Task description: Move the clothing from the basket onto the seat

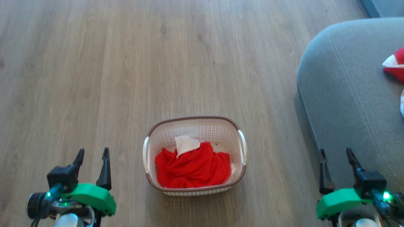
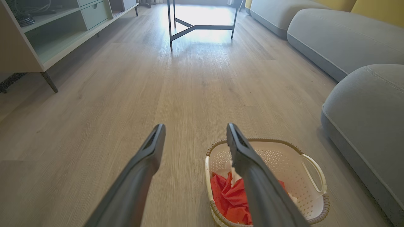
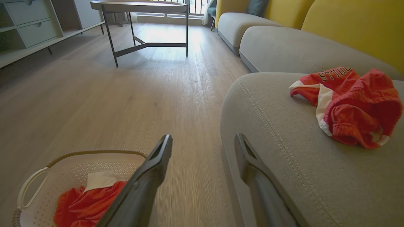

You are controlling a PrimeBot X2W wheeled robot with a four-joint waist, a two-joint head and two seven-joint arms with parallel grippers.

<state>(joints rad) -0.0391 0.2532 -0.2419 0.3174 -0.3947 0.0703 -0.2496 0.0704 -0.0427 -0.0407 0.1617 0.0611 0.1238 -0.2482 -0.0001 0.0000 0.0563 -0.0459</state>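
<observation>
Centre of the head view: the basket (image 1: 195,119), standing on the wood floor (image 1: 126,63), long axis side to side, one white handle at each end. Heaped inside against the near wall — the clothing (image 1: 195,170), bright red with a white patch on top, not yet lifted out. Lies ahead of both arms and between them: rightward and forward from the left gripper (image 1: 93,152), leftward and forward from the right gripper (image 1: 335,152), about midway, neither arm plainly the nearer. Both grippers low at the near edge of that view, fingers spread apart, clasping nothing.

Off to the right: the seat (image 1: 341,88), grey, rounded corner turned toward the basket, close by the right gripper and well apart from the left. Likelier arm for the carry, as a judgement — the right, on the seat's own side.

By count: one basket; one red heap in it, number of garments within impossible to tell; one red-and-white garment (image 3: 350,107) already resting on the seat, dark lettering on its band; a scrap of white (image 1: 402,105) at the head view's right edge, too cropped to name; two grippers, both empty. Farther off in the wrist views: two more grey cushions (image 3: 300,47), one dark-framed table (image 3: 139,4), one pale shelf unit (image 2: 19,47).
</observation>
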